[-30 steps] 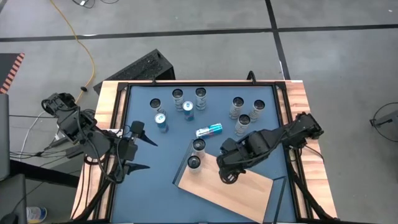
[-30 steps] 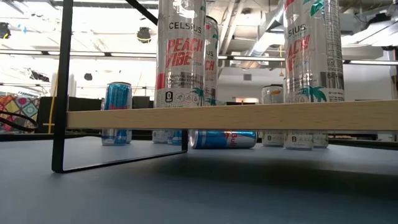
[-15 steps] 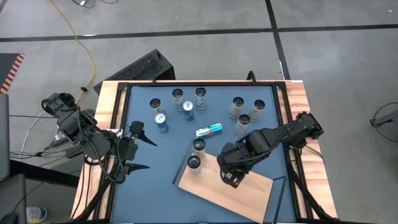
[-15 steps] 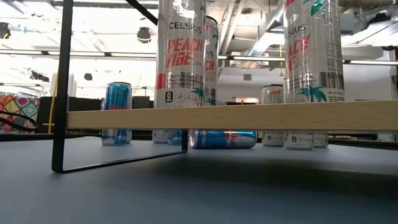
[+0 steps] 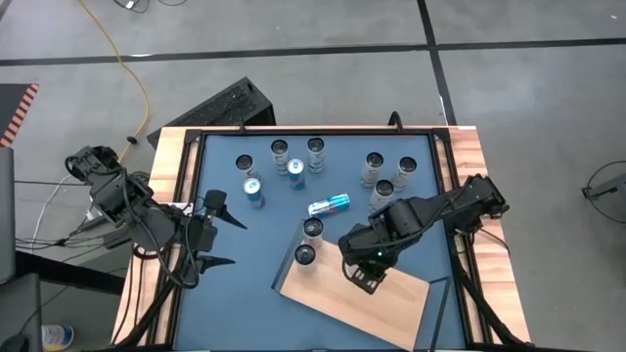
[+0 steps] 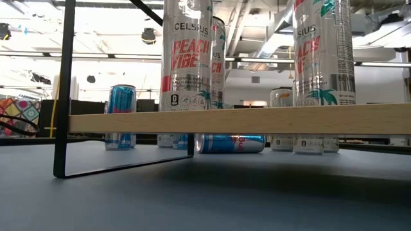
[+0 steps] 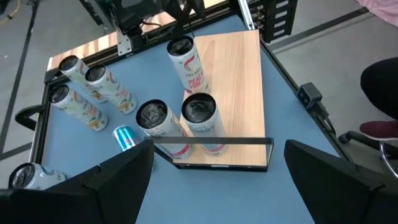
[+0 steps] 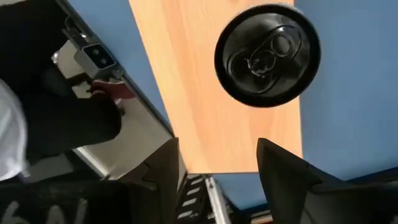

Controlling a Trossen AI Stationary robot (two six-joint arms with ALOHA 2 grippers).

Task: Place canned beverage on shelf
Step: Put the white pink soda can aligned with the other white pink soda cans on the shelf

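Note:
The shelf (image 5: 377,305), a light-wood board on a dark frame, stands at the table's near side. Three tall cans stand on it: two at its far left corner (image 5: 313,229) (image 5: 305,255) and a third (image 7: 186,59) (image 8: 267,56) under my right arm. My right gripper (image 5: 364,278) (image 8: 217,177) hangs open over the board, pointing steeply down. The third can's dark top shows just beyond its fingertips, with nothing between them. My left gripper (image 5: 217,235) (image 7: 214,186) waits open at the table's left side.
Several cans stand on the blue table's far half (image 5: 279,150) (image 5: 383,191). A blue can (image 5: 329,204) lies on its side just beyond the shelf. The shelf's near part (image 7: 239,93) is bare wood. A person's leg and shoe (image 7: 379,127) show beside the table.
My right gripper has rolled and tipped at the wrist while staying over the same spot on the shelf. The cans and the shelf have kept still.

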